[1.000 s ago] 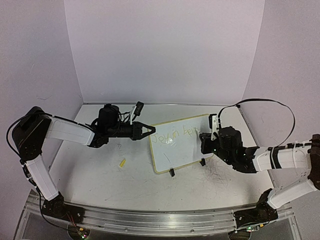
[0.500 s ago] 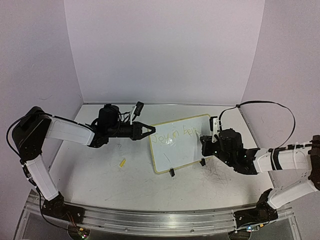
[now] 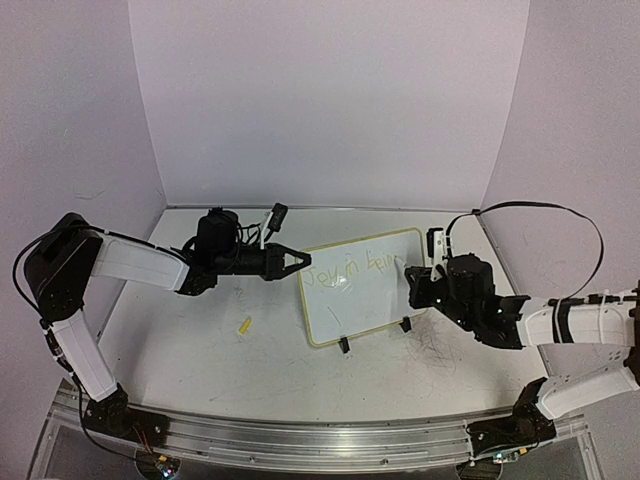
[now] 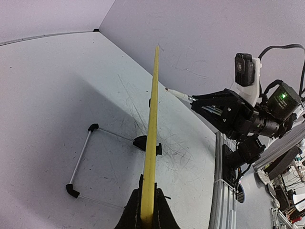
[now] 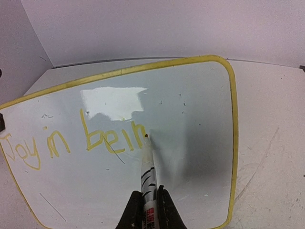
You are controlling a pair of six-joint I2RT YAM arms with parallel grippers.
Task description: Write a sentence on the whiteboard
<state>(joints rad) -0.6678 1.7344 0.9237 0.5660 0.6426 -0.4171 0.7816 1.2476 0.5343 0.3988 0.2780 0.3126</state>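
Yellow-rimmed whiteboard [image 3: 355, 305] stands steadied by the left gripper [image 3: 303, 262] pinching its edge, so the pen [image 5: 147, 164] clamped in the right gripper [image 5: 147, 202] can extend the sentence [image 5: 102, 138].

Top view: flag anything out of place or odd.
A small yellow piece, perhaps the cap of the pen in the right gripper, lies loose on the table, left of the whiteboard. The board sits askew to the table's edge, the left gripper pinching its rim.

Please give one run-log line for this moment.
left gripper: shut on whiteboard | right gripper: shut on pen | sentence: "Joy in bein", unfinished
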